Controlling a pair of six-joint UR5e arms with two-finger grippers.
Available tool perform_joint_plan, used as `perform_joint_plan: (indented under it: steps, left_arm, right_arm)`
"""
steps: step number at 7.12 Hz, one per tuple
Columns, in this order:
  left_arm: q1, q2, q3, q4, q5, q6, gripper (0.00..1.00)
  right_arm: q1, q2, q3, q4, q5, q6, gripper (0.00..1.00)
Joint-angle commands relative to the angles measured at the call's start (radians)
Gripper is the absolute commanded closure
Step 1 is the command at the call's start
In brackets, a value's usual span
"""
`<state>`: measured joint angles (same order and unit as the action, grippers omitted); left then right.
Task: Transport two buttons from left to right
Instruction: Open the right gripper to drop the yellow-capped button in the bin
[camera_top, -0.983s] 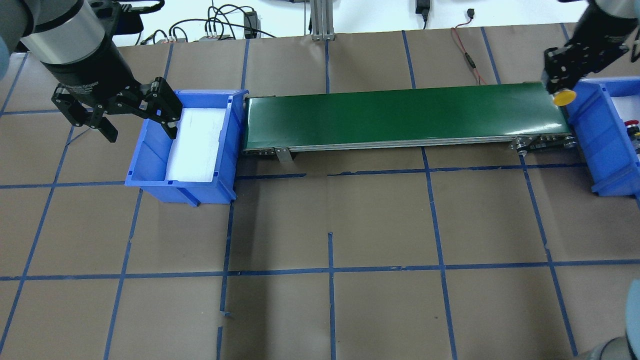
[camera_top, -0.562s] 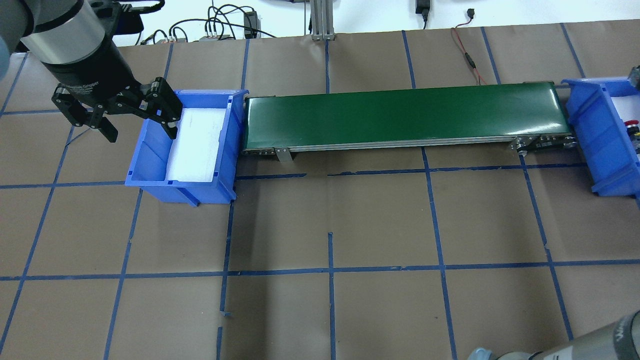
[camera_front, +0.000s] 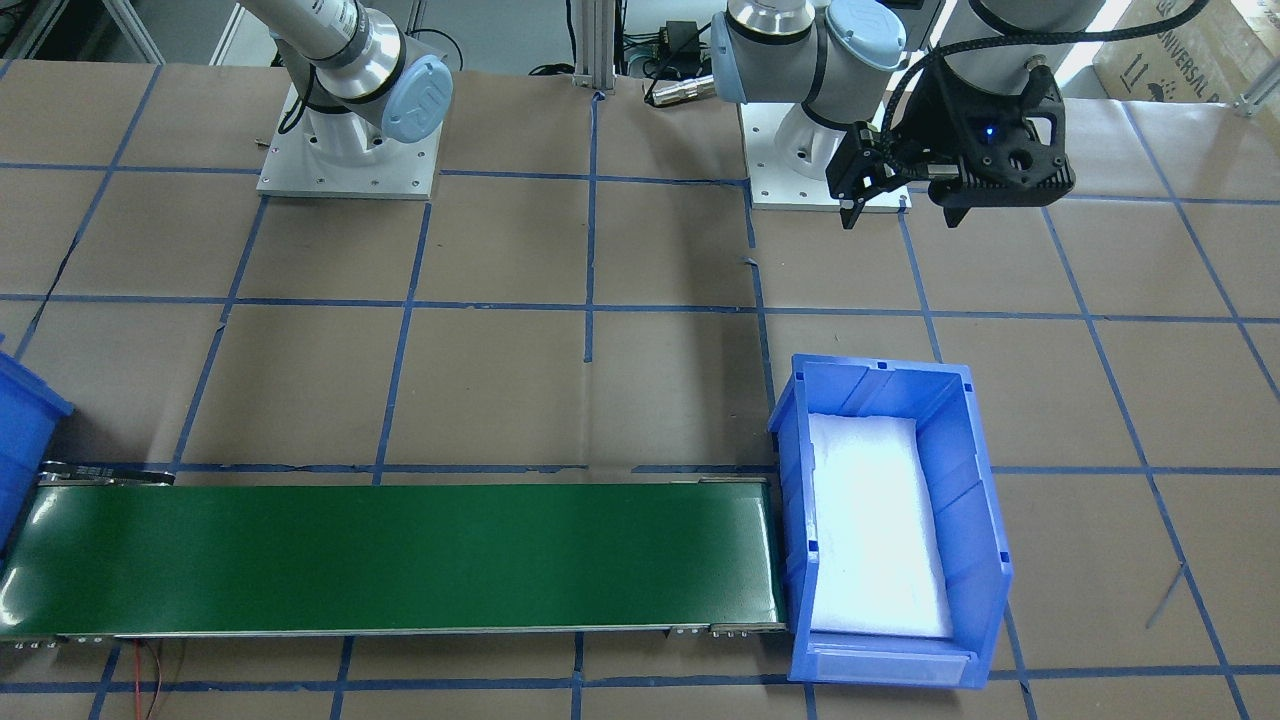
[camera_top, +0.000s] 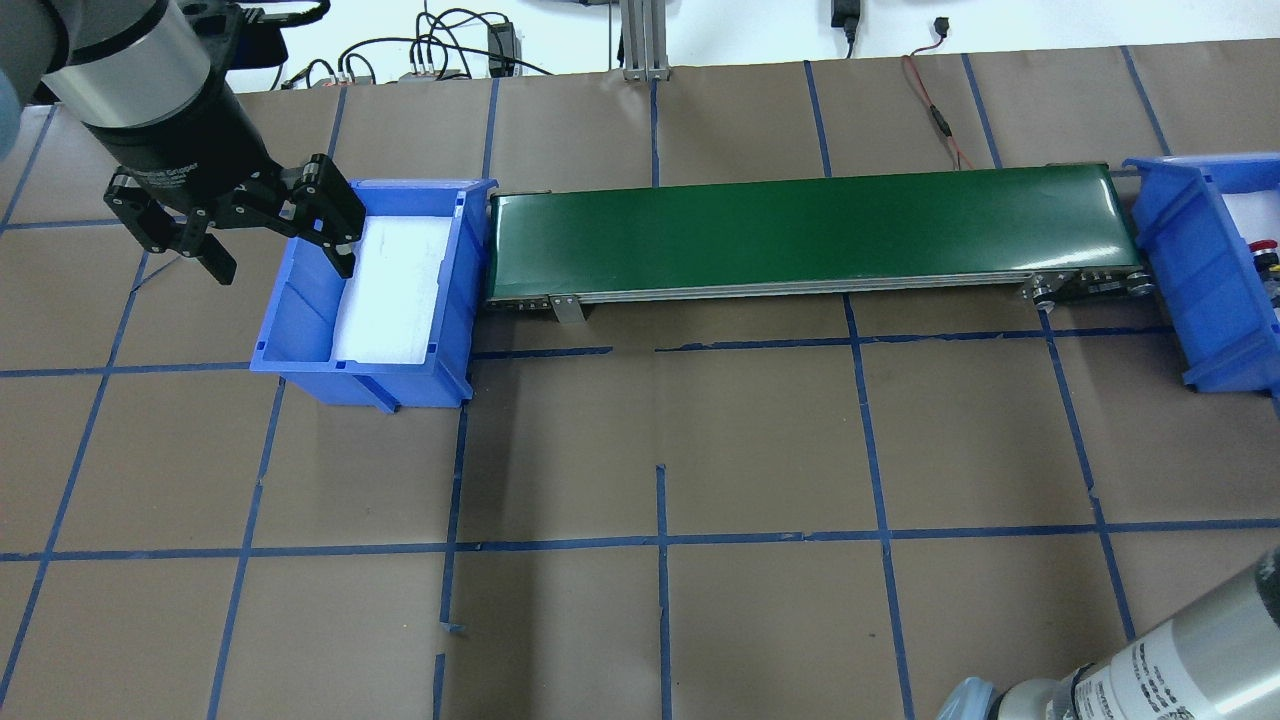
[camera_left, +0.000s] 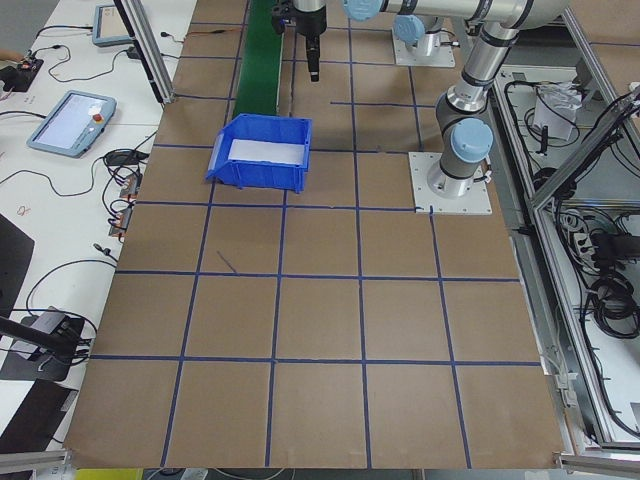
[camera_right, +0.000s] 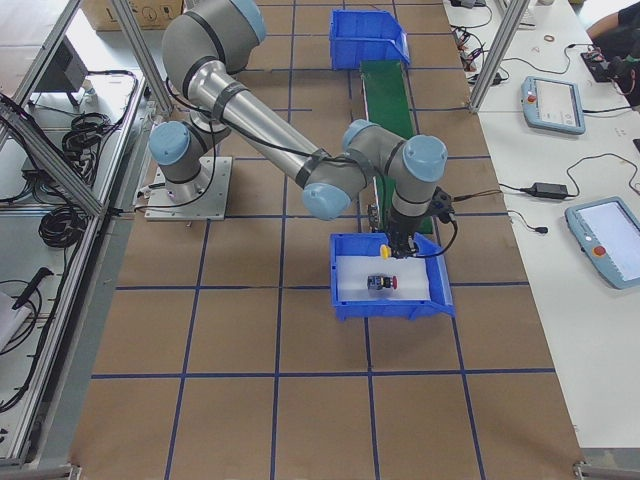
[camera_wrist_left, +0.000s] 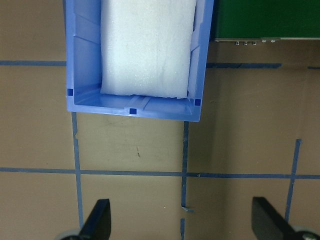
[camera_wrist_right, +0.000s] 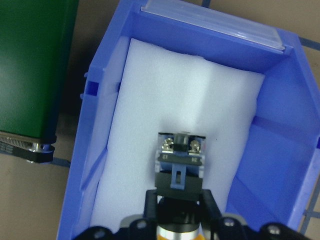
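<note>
The right end effector (camera_wrist_right: 180, 220) is clenched on the yellow button (camera_wrist_right: 181, 159) by its black body. The button's blue contact block with silver screws points out over the white foam (camera_wrist_right: 150, 125) in the right bin (camera_wrist_right: 285, 150). The red button (camera_right: 383, 283) lies on that foam. The left end effector (camera_wrist_left: 181, 225) hangs released near the left bin (camera_wrist_left: 132, 107).

1. Blue joint cap (camera_front: 422, 100), right arm: "UR" logo.
2. Cardboard box (camera_front: 1195, 45), behind the left arm: "UNIVERSAL R…", cut off at the edge.
3. Black body of the left gripper (camera_top: 283, 266): light print ending in "Gripper"; the rest unreadable.
4. Silver arm link (camera_top: 1185, 655), right arm: small dark print, illegible.
5. Contact block of the yellow button (camera_wrist_right: 181, 165): tiny terminal marks, illegible.
</note>
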<state>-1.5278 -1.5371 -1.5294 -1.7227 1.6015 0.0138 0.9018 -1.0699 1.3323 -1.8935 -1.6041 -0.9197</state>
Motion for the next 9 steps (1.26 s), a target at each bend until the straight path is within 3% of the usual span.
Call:
perform_joint_plan:
  steps: [1,5,6,7,8,9]
  left_arm:
    - [0.000,0.000,0.000,0.000,0.000,0.000,0.00]
    - [0.000,0.000,0.000,0.000,0.000,0.000,0.00]
    - [0.000,0.000,0.000,0.000,0.000,0.000,0.00]
    - [0.000,0.000,0.000,0.000,0.000,0.000,0.00]
    - [0.000,0.000,0.000,0.000,0.000,0.000,0.00]
    - [0.000,0.000,0.000,0.000,0.000,0.000,0.00]
  right_arm:
    - [-0.001,0.082,0.001,-0.076,0.038,0.015,0.95]
    - [-0.001,0.117,0.005,-0.121,0.039,0.039,0.92]
    - [-0.001,0.117,0.008,-0.121,0.049,0.051,0.73]
    - [-0.001,0.119,0.013,-0.137,0.112,0.050,0.35]
    - [-0.001,0.116,0.022,-0.154,0.119,0.051,0.10]
    - [-0.001,0.113,0.037,-0.174,0.119,0.050,0.01]
